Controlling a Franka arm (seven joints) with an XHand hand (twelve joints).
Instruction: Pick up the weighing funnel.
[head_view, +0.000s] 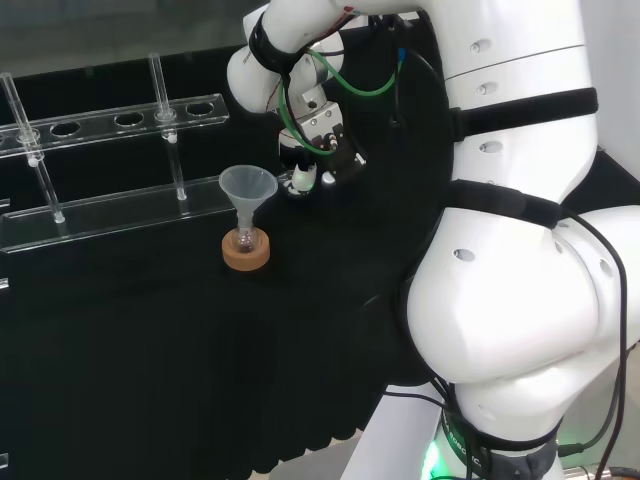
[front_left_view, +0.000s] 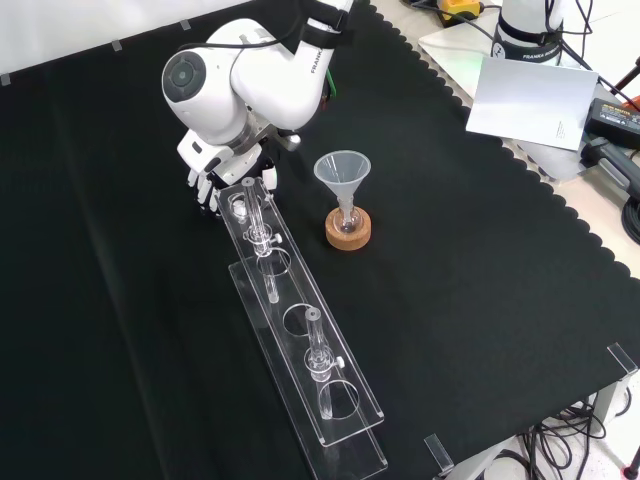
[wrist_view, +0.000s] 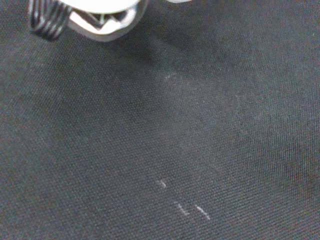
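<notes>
Counted on the surface: one funnel (front_left_view: 342, 168), one small flask (front_left_view: 347, 222), one cork ring (front_left_view: 350, 238), one clear rack (front_left_view: 285, 292). Also counted: one white arm (front_left_view: 245, 70), one hand (front_left_view: 222, 165).

Funnel found upright, mouth up, stem down in the flask, flask seated in the cork ring. Rack found just beside the ring, long, with a row of round holes and two upright clear rods. Cannot tell whether these are tubes or posts.

Given by the front view, beyond the head view: the rack's whole length, running from 11 o'clock to 5 o'clock across the black cloth (front_left_view: 480, 280), and the hand's place against the rack's far end. Given by the head view, beyond the front view: the rack's two tiers from the side, lying at 9 o'clock of the funnel, and a green cable (head_view: 340, 85) looped at the wrist. Given by the wrist view: cloth weave close up, with a blurred white part of the hand at one edge.

Hand located in the front view at 10 o'clock of the funnel, low over the cloth, just beside the rack's far end. Located in the head view at 1 o'clock of the funnel, near it but apart. Contact with cloth or rack: cannot tell. Hand's state, apart or closed: cannot tell. Anything held: cannot tell. Place of the weighing funnel: cannot tell.
</notes>
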